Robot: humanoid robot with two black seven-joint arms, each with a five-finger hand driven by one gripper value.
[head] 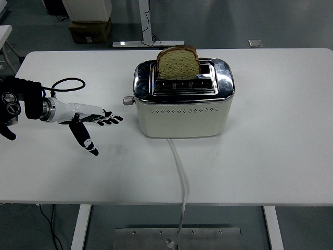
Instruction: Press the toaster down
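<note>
The toaster (183,99) is sitting about midway along the white bench (281,130), well back from the near edge, with bare bench lying open to its left, right and front. Its white cord (180,172) is running forward off the near edge. The left hand (86,121) is reaching in from the left edge, its fingers (112,119) spread flat and holding nothing, the tips lying short of the lever (127,100) on the toaster's left end and not touching it. The thumb is pointing toward the near edge. A bread slice (178,61) is standing upright, raised out of the rear slot; the front slot's contents cannot be told.
</note>
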